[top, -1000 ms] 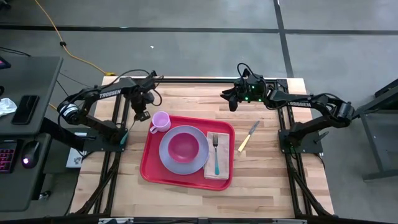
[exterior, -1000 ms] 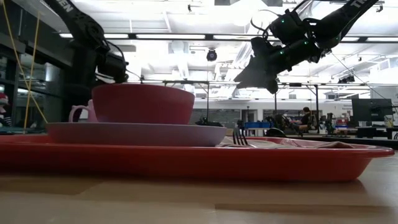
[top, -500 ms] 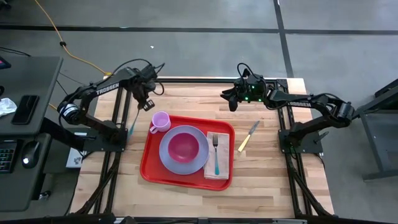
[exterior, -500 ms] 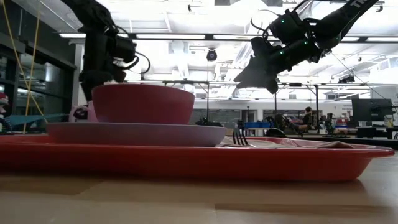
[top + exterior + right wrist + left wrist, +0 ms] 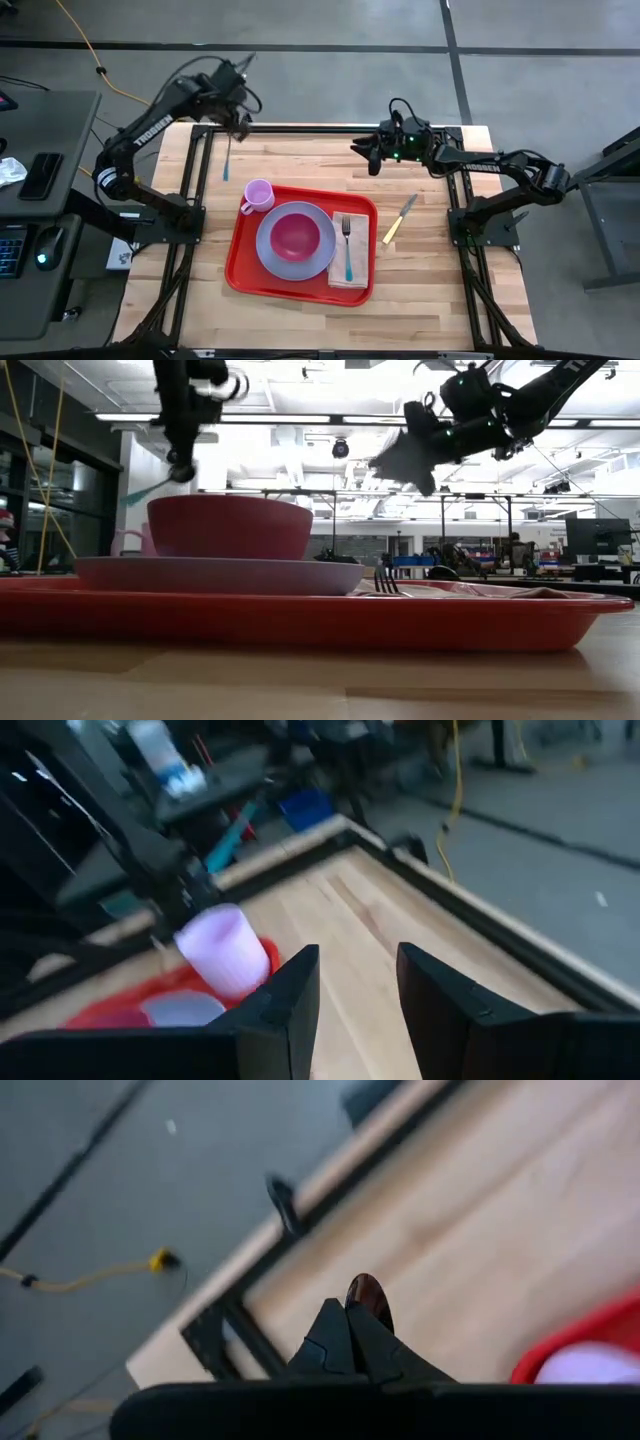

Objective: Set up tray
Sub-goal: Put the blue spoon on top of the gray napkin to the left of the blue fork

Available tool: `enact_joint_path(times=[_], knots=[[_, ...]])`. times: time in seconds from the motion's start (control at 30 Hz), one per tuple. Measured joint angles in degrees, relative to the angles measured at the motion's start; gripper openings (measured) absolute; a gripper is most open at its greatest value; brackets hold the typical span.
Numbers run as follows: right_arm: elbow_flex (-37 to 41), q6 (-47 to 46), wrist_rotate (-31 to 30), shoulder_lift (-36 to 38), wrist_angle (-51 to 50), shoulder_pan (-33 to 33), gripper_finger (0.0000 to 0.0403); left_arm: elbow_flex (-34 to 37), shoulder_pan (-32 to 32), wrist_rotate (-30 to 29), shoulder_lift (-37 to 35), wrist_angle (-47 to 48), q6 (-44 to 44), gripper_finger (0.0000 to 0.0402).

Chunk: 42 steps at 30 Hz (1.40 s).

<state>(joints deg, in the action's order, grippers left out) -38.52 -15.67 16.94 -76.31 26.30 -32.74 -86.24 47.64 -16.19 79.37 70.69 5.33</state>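
Left claw (image 5: 233, 128) up at the bench's (image 5: 430, 270) 10 o'clock corner, pinched on a teal-handled spoon (image 5: 226, 160). Red tray (image 5: 240, 270) sits mid-bench. Right claw (image 5: 366, 157) hovers around 1 o'clock, fingers apart, holding nothing.

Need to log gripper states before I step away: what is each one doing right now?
Left gripper: shut on a teal-handled spoon, raised over the table's far left edge.
Right gripper: open, holding nothing, raised near the far edge.
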Motion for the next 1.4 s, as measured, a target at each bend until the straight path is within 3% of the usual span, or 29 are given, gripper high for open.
enact_joint_path(times=[0.13, 0.27, 0.33, 0.47, 0.63, 0.77, 0.9, 1.0, 1.2, 1.4], knots=[[-0.67, -0.18, -0.1, 0.0, 4.88, 2.1, 0.0114, -8.06, -0.04, 0.41, 0.0, -1.61, -4.27, 0.0006], [-3.51, 4.18, -3.25, 0.0, 4.84, 5.62, 0.0114, -13.51, -0.07, 6.66, -0.02, -8.44, -10.67, 0.0006], [-5.22, 8.67, -3.6, 0.0, 4.84, 7.54, 0.0114, -14.66, -0.74, 9.71, -0.03, -12.4, -13.13, 0.0006], [-8.75, 17.21, -3.71, 0.0, 4.9, 11.26, 0.0114, -14.14, -4.95, 10.17, 0.01, -20.37, -16.39, 0.0006], [-12.41, 23.95, -6.75, 0.0, 2.73, 14.39, 0.0114, -13.47, -11.74, 6.56, 2.85, -24.9, -20.08, 0.0006], [-18.01, 21.74, -17.24, 0.0, -11.33, 15.95, 0.0114, -13.46, -16.28, 2.18, 5.88, -29.53, -21.67, 0.0006], [-24.8, 18.78, -27.76, -0.57, -27.98, 17.46, 0.0114, -13.46, -19.52, 1.4, 9.66, -35.59, -22.61, 0.0006], [-27.73, 14.86, -34.42, -0.55, -34.76, 18.21, 0.0114, -13.46, -20.7, 0.77, 11.93, -37.78, -23.54, 0.0006], [-28.52, 6.68, -34.74, -0.17, -39.34, 17.37, 0.0114, -13.42, -21.03, 0.91, 14.22, -42.07, -26.58, 0.0006], [-28.52, 5.59, -34.43, -0.26, -41.75, 16.58, 0.0131, -13.42, -21.61, 2.23, 14.45, -44.96, -26.85, 0.0006]])
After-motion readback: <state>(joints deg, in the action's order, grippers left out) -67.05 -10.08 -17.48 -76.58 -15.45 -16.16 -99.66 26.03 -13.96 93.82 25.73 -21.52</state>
